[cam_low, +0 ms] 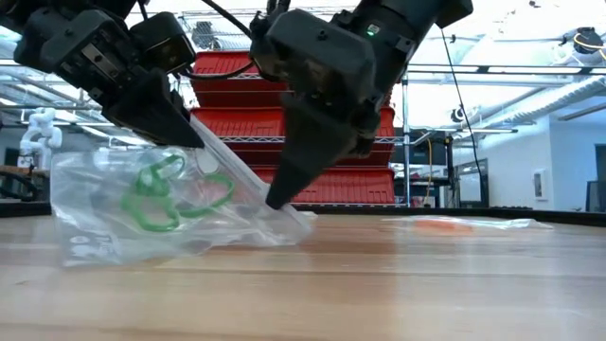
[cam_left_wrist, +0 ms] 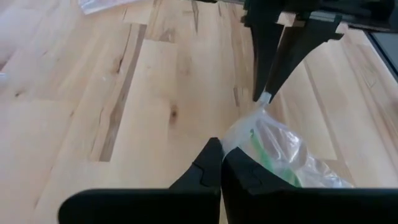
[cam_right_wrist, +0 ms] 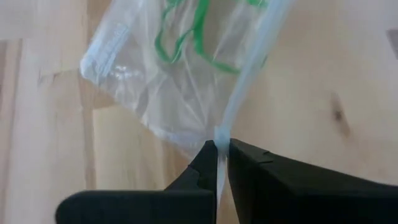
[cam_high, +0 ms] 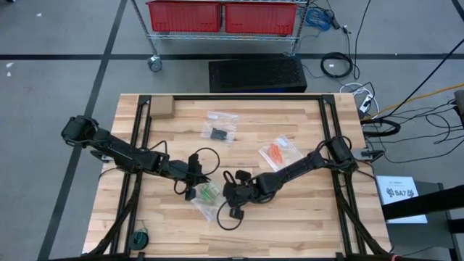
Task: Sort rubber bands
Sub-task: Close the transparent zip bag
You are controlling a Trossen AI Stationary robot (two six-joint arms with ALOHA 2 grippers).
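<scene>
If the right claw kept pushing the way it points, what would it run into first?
Probably the clear bag it is already pinching by the edge, with the green rubber bands inside. The right claw is shut on that bag, angled down, so the wooden table follows close behind.

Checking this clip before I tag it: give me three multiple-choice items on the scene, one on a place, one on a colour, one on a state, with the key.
1. Where do the orange-red rubber bands lie?
A. in a clear bag right of the table's middle
B. in the red bins
C. in the left gripper

2. What colour are the bands in the bag that both grippers pinch?
A. black
B. green
C. orange-red

3. How does the right gripper stand?
A. wide open above the table
B. shut on nothing
C. shut on the bag's edge

Key: 1 A, the high view shows them there. 2 B, green loops show through the plastic. 3 C, the right wrist view shows the fingers closed on plastic; the left gripper pinches the bag as well.
</scene>
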